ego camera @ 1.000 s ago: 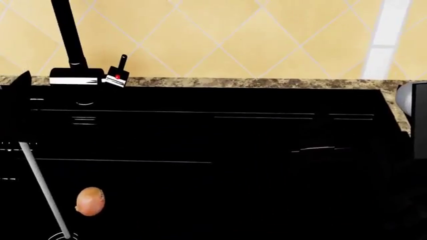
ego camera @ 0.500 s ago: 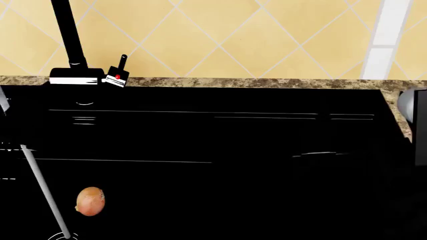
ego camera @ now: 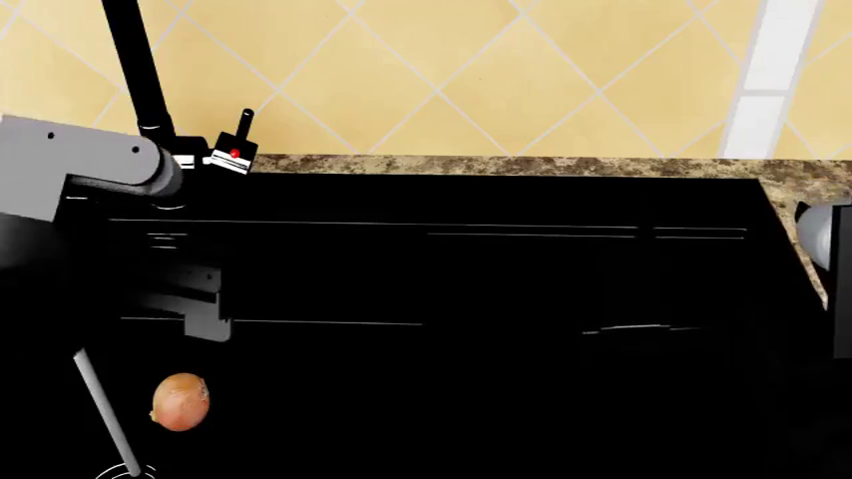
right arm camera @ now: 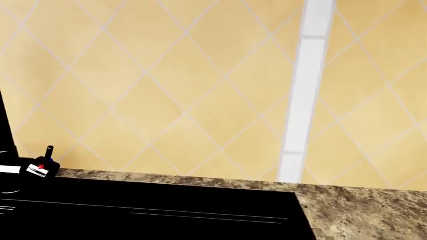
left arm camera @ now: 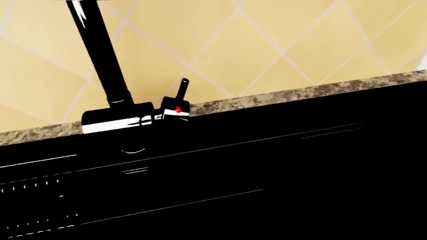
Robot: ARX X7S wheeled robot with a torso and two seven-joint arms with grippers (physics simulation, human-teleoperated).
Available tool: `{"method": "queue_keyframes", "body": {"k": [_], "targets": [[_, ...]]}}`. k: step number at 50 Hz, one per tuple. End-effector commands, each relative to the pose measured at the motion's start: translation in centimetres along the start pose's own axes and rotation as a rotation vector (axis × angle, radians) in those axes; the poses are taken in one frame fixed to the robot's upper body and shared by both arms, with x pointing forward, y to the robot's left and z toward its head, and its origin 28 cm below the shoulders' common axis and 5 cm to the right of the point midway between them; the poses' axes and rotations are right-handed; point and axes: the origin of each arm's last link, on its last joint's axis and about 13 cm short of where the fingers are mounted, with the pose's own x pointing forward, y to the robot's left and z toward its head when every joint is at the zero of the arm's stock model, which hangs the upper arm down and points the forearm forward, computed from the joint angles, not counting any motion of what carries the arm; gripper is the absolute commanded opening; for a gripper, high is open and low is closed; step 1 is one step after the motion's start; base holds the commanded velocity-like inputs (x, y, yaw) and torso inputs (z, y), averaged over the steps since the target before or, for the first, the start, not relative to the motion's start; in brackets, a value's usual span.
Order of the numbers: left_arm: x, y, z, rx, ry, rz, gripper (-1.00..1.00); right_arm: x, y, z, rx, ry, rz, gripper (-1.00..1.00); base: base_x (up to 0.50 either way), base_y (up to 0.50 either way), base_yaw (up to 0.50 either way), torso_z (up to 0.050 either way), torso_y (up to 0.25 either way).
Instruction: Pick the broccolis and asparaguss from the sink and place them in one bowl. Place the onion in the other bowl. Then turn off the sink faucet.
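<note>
Closest to you in the head view, the onion point(ego camera: 180, 401) lies low in the dark sink point(ego camera: 466, 299), near the front on your left side. It is round and orange-brown. Right beside it a thin stream of water point(ego camera: 107, 414) slants down and hits the sink floor. The water and the onion do not seem to touch.

A bit farther in, your left arm point(ego camera: 80, 165) reaches in from the left edge. It is grey up top, and a dark part with grey blocks hangs under it, above the onion. You cannot tell how its fingers stand, because they are lost against the black sink. It holds nothing you can see.

On your right, only a small grey piece of the right arm point(ego camera: 819, 230) shows at the edge. Its fingers are out of sight.

At the back of the sink stands the black faucet point(ego camera: 134, 70), tall and thin, just behind your left arm. Its small handle point(left arm camera: 177, 100) sits just beside it, tilted, with a red dot on it. Behind that runs the speckled stone counter point(right arm camera: 347, 210). Farthest away is the yellow tiled wall point(right arm camera: 167, 85) with one white stripe.

No broccoli, asparagus or bowl shows in any view.
</note>
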Motion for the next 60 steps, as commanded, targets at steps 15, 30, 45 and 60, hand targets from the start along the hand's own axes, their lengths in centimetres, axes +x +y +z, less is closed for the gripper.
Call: {"method": "queue_keyframes", "body": {"k": [15,30,45,60], "targets": [[6.4,-1.8,-1.5,-0.154,0.319,0.004,1.0,-0.9,-0.2,-0.8,0.02,-0.005,-0.007,1.0,0.0,0.0,0.0,0.0,0.0],[8.6,-1.2,-1.9,-0.118,0.325,0.129,1.0,-1.1,-0.3,-1.3,0.03,0.002,-0.009,1.0,0.0,0.0,0.0,0.0,0.001],[11.2,0.3,-2.7,-0.116,0.337,0.178,1.0,-1.1,-0.4,-1.9,0.041,0.014,-0.009,1.0,0.0,0.0,0.0,0.0,0.0],[12.4,2.5,-3.7,-0.132,0.372,0.197,1.0,-0.7,-0.2,-2.0,0.039,0.026,-0.003,1.0,0.0,0.0,0.0,0.0,0.0]]}}
